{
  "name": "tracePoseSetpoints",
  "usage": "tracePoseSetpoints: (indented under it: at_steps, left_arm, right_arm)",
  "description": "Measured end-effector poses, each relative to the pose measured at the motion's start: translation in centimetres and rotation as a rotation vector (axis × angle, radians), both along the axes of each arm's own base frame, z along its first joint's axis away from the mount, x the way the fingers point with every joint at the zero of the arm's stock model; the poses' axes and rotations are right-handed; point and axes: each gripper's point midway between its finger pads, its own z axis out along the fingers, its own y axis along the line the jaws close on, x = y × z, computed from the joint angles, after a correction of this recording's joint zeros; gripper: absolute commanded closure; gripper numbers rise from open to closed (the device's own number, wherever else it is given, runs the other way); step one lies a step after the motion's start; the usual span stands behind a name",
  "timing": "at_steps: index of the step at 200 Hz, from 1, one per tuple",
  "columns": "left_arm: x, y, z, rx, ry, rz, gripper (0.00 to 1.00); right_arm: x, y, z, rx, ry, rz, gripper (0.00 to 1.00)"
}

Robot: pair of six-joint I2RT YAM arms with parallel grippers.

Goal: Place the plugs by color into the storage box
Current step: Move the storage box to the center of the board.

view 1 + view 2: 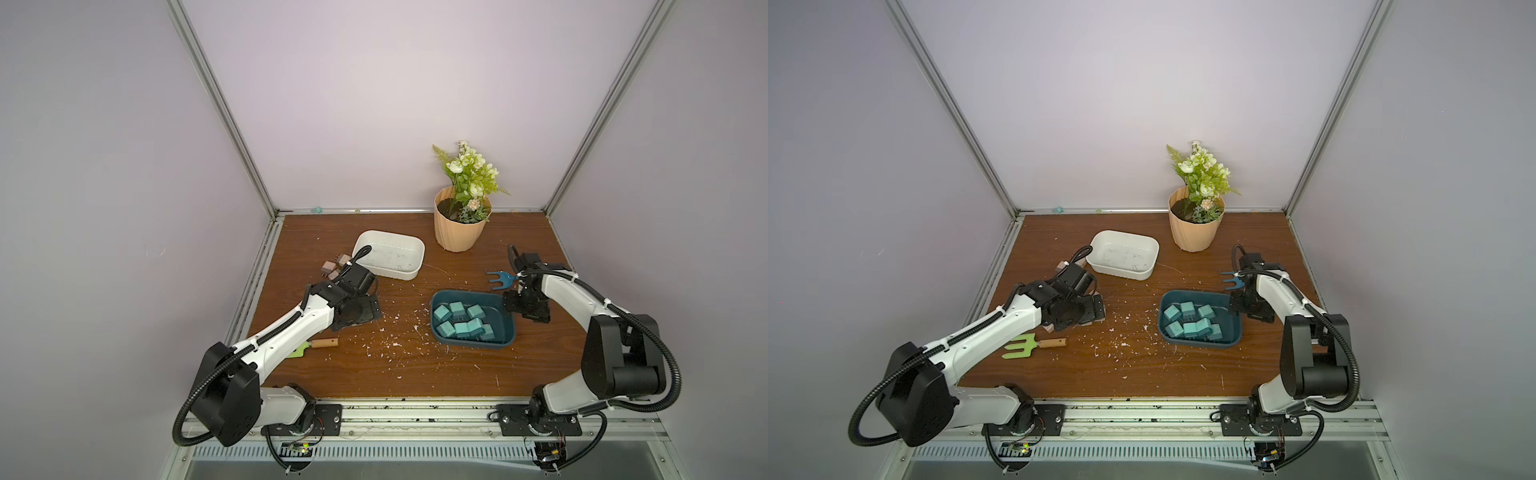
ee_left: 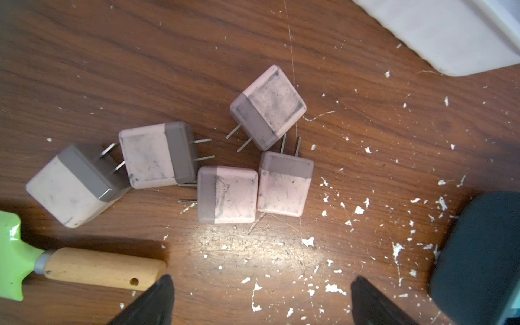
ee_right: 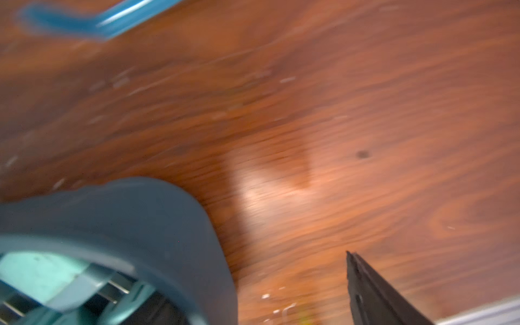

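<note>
Several tan plugs (image 2: 228, 194) with grey ends lie in a loose cluster on the wooden table, prongs pointing various ways. My left gripper (image 2: 261, 284) hangs open just above the bare table beside them, nothing between its fingers. In both top views the left wrist covers most of this cluster; a few more tan plugs (image 1: 334, 266) show beyond it. Several teal plugs (image 1: 459, 322) lie in the dark teal tub (image 1: 473, 344). At that tub's right end is my right gripper (image 1: 512, 308), open, one finger (image 3: 365, 284) standing clear outside the tub wall (image 3: 146, 225). The white tub (image 1: 399, 273) holds no plugs.
A green garden fork (image 1: 1021, 347) with a wooden handle (image 2: 104, 267) lies near the left arm. A blue fork (image 1: 500, 279) lies behind the right wrist. A peach flower pot (image 1: 459, 232) stands at the back. White flecks litter the table.
</note>
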Motion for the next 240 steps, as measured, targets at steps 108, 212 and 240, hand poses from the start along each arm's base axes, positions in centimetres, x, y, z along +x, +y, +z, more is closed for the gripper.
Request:
tracePoseSetpoints:
  at_steps: [108, 212, 240]
  left_arm:
    - [2.5, 6.3, 1.2, -0.028, -0.028, 0.188, 0.01]
    - [2.6, 9.2, 2.4, -0.043, -0.053, 0.233, 0.01]
    - [2.6, 9.2, 2.6, -0.047, -0.061, 0.233, 0.01]
  right_arm:
    - [9.4, 7.9, 11.7, 0.194, -0.349, 0.138, 0.12]
    - [19.0, 33.1, 1.9, 0.376, -0.187, 0.456, 0.29]
    - [17.7, 31.3, -0.4, 0.315, -0.110, 0.448, 0.38]
